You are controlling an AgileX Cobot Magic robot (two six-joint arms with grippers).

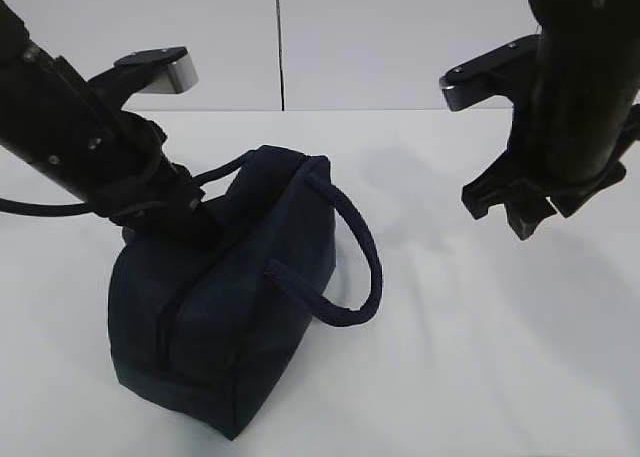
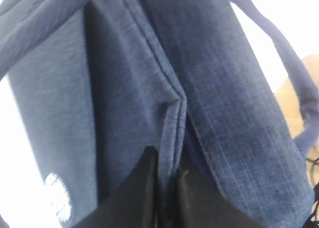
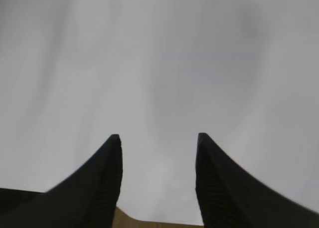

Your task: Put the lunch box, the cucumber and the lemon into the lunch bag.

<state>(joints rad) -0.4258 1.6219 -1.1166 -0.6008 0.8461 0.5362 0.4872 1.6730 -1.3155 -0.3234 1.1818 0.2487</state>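
Note:
The dark navy lunch bag (image 1: pixel 240 307) stands on the white table, left of the middle, with its top closed. One loop handle (image 1: pixel 352 252) hangs over its right side. My left gripper (image 1: pixel 200 217) is down on the bag's top at the left side. In the left wrist view the left gripper (image 2: pixel 167 160) is shut on a raised fold of the lunch bag's (image 2: pixel 224 88) fabric beside the top seam. My right gripper (image 1: pixel 505 212) hangs open above bare table to the right, nothing between its fingers (image 3: pixel 112 158). The lunch box, the cucumber and the lemon are out of view.
A white round logo (image 2: pixel 57 203) shows on the bag's side. The white table (image 1: pixel 480 357) stretches to the right and front of the bag. A pale wall with a dark vertical seam (image 1: pixel 280 47) stands behind.

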